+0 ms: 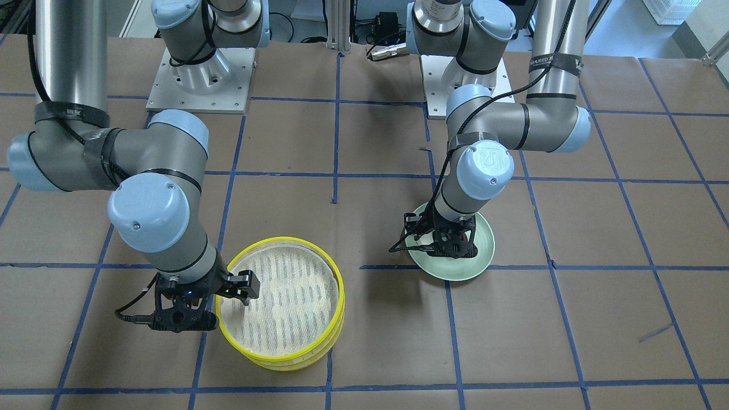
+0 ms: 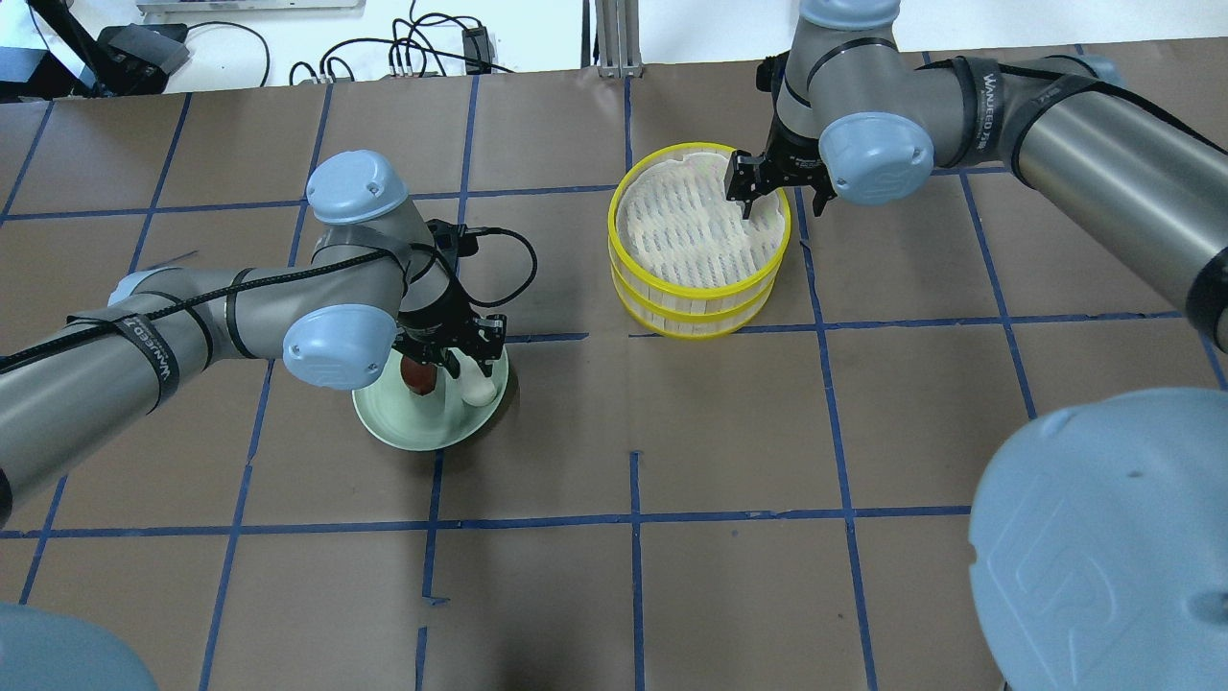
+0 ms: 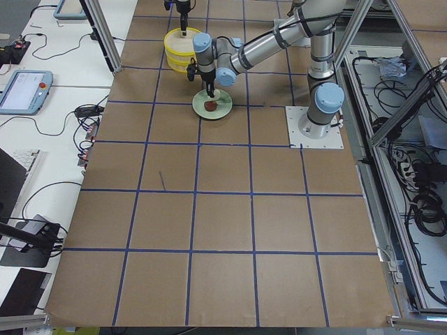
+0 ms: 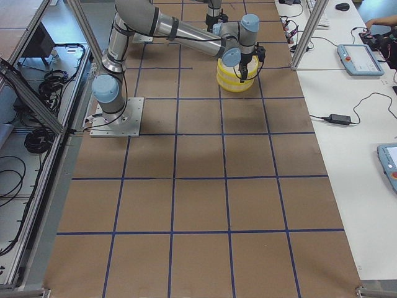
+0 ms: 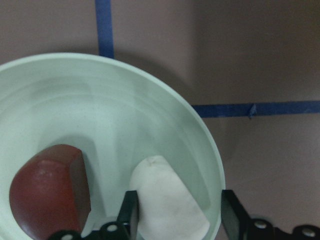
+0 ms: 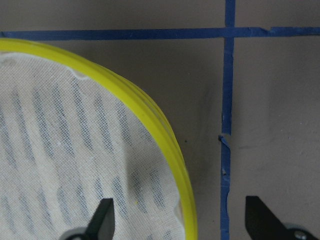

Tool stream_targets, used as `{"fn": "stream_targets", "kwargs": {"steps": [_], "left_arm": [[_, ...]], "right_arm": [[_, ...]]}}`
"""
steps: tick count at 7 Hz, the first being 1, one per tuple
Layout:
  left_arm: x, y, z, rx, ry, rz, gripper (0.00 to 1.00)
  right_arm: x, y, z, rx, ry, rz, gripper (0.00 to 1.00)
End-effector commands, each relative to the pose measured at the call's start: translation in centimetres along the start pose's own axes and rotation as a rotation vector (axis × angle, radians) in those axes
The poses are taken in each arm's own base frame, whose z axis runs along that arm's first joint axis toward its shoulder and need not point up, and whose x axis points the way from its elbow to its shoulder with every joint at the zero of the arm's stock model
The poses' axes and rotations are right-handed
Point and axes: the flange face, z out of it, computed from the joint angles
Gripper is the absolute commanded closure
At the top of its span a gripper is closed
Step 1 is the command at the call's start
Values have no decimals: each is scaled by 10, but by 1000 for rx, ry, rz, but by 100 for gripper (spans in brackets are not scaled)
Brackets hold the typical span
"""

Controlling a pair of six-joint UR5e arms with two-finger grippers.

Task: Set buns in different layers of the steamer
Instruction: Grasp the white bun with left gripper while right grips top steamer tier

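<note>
White and soft-looking, the white bun (image 5: 167, 200) lay on the plate (image 5: 100, 100) beside the red bun (image 5: 47, 192), between the spread jaws of the left gripper (image 5: 180, 214). It likely needed a gentle pinch across its sides. The right gripper (image 6: 182, 218) stood open astride the steamer (image 6: 155, 130) rim.

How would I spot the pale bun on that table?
Look for the pale green plate, apart from the yellow-rimmed steamer. Two small lumps lie on it. The off-white bun is the one inside the open left gripper; the other bun is dark reddish-brown.
</note>
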Motion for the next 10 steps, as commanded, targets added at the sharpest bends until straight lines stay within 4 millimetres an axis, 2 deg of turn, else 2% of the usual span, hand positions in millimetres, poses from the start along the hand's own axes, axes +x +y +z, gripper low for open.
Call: {"fn": "stream_targets", "kwargs": {"steps": [1, 2, 3, 4, 5, 6, 7, 8, 9, 10], "left_arm": [[-1, 5, 6, 35, 3, -2, 99], [0, 0, -5, 63, 4, -14, 99], [2, -9, -29, 115, 3, -22, 99], [3, -24, -58, 150, -24, -26, 99], [4, -31, -81, 151, -35, -25, 99], [5, -37, -97, 160, -36, -25, 99], [6, -41, -112, 171, -35, -27, 99], [8, -43, -129, 198, -32, -27, 99], [13, -50, -140, 213, -9, -71, 99], [32, -49, -150, 224, 43, -112, 98]], "right_arm": [[0, 2, -1, -8, -3, 36, 75], [0, 1, -3, -5, -2, 34, 86], [1, -1, -8, 5, 0, 23, 91], [1, 0, -13, 10, 6, 20, 92], [1, 0, -26, 20, -1, 18, 92], [5, 6, -57, 11, -3, 15, 92], [27, 7, -81, 3, 1, 29, 91], [74, 2, -89, -28, 2, 42, 91], [120, -1, -86, -54, 2, 67, 91], [152, 2, -79, -100, -3, 50, 91]]}}
